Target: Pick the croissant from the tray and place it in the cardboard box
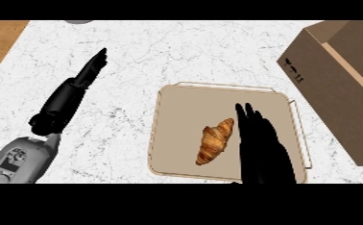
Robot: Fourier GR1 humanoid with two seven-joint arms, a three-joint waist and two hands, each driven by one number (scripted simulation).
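Observation:
A golden-brown croissant (215, 141) lies near the middle of a beige tray (177, 118) on the white marble counter. My right hand (261, 144) hovers over the tray just right of the croissant, fingers straight and pointing away from me, holding nothing. A small gap separates it from the pastry. The cardboard box (330, 82) stands at the right edge, its open top partly cut off by the view. My left hand (74, 92) rests open over the counter at the left, fingers pointing up and away.
A strip of wooden surface (10, 34) shows at the top left corner. A grey round object (79, 21) peeks in at the counter's far edge. Bare marble lies between the left hand and the tray.

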